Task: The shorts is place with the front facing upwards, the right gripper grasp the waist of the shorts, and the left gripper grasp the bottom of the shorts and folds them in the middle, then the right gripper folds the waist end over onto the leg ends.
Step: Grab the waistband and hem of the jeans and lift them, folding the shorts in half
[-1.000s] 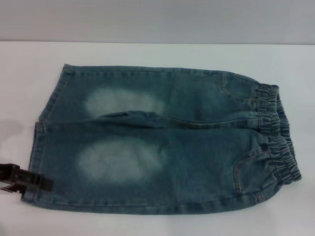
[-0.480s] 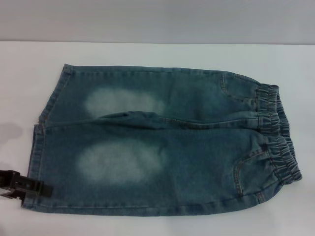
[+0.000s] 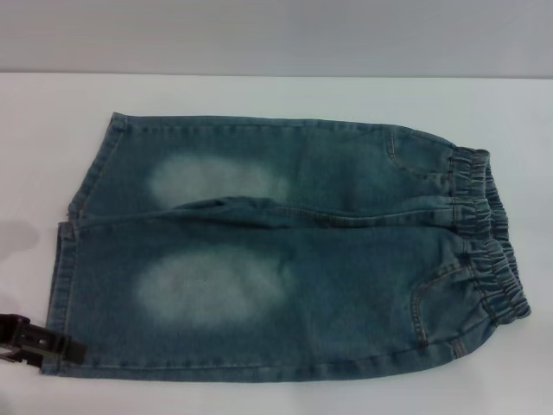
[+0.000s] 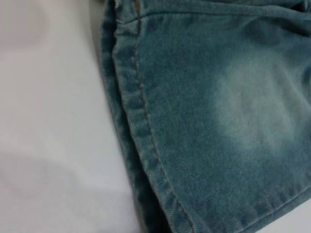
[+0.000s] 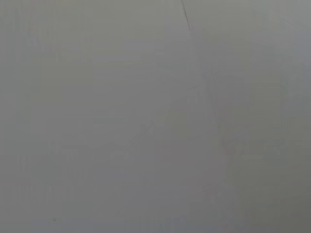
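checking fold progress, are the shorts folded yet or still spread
Spread flat: the shorts show both legs side by side, waistband at one end.
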Available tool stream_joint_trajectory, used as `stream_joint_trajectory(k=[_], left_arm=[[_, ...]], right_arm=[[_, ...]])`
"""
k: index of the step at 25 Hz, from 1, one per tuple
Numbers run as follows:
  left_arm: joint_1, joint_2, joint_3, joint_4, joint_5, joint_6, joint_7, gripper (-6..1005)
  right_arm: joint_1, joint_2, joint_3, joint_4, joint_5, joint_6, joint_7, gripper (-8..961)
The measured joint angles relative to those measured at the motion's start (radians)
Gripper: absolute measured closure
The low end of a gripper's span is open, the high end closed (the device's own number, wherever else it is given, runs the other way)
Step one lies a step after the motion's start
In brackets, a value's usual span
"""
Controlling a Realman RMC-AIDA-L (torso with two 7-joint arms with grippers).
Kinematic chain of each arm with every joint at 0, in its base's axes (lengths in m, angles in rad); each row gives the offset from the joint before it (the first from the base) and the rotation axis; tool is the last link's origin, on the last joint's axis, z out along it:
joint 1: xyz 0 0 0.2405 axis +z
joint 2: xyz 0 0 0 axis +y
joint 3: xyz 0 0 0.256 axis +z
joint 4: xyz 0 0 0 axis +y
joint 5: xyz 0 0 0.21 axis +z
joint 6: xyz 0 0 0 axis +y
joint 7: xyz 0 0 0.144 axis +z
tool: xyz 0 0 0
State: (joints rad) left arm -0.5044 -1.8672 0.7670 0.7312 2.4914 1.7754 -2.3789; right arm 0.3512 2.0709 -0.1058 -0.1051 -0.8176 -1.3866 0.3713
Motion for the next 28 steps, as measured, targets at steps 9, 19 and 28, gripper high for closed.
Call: stream_joint_trajectory(k=[9,19,28], left_arm=[[-0.005,-0.008,-0.006,0.002,0.001,0.001,0.003,232],[-0.011,-0.019,-0.009,0.007,-0.001,-0.021,0.011,235],[-0.019,-0.018,-0.003,0.007,0.001,-0.017,0.014,238]], right_arm=[[0.0,0.0,0.003,0.001,0.0,0.0,0.0,438],[-0.003,0.002,0.004,0.001,0.0,0.0,0.0,438],[-0.003,0.0,0.005,0.001,0.0,0.0,0.0,437]])
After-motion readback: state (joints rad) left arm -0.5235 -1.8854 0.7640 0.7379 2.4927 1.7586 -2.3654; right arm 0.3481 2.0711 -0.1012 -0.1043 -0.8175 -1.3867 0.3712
